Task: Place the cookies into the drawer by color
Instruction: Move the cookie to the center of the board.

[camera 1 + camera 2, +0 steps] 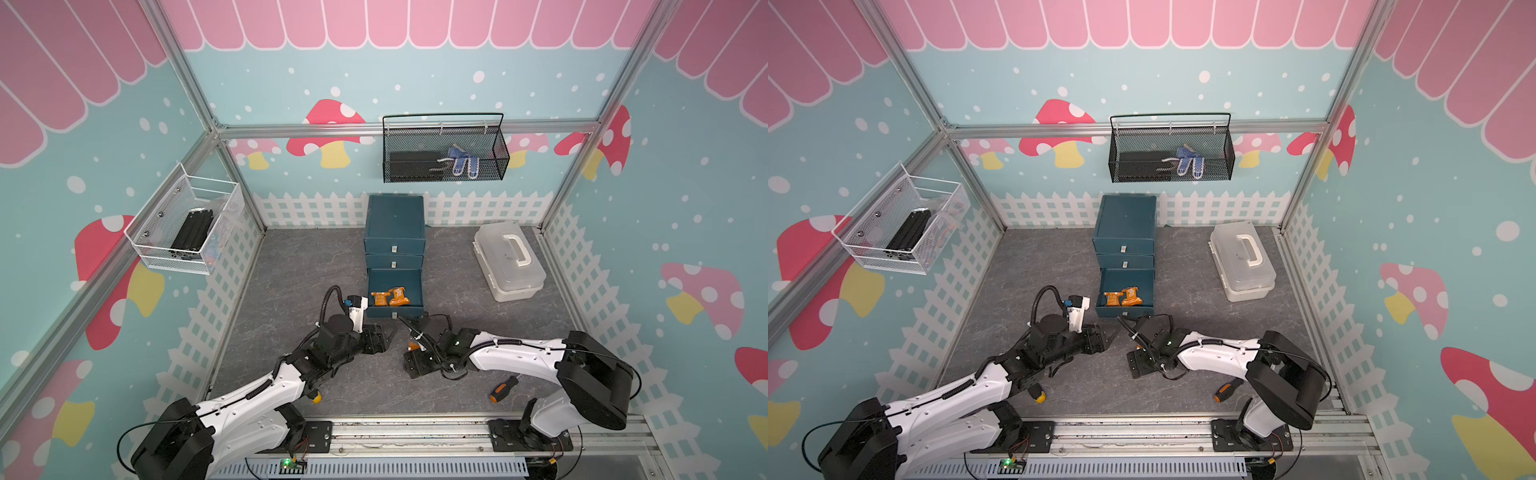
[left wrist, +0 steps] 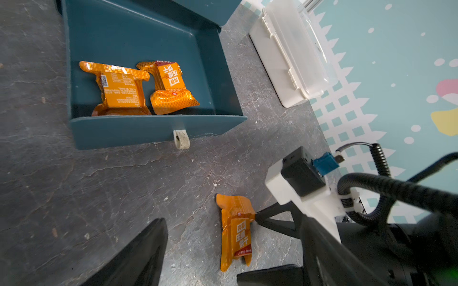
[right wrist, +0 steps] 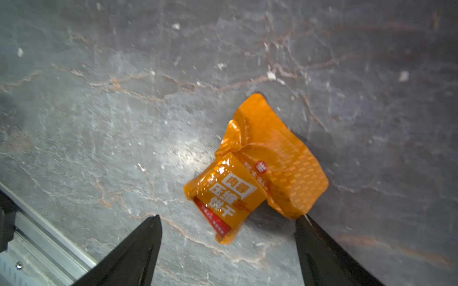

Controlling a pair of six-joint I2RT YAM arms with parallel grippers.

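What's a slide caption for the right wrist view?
Open right pincer over an orange cookie packet on the grey tabletop.

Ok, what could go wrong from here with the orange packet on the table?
The orange packet lies off-centre between the open jaws of the right gripper, its end flap against one fingertip; closing may pinch only foil and slip. The left gripper hangs close by, so the arms might collide.

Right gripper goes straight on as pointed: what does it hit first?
Probably the orange packet on the table, just ahead of the right gripper, between its open fingers; depth unclear.
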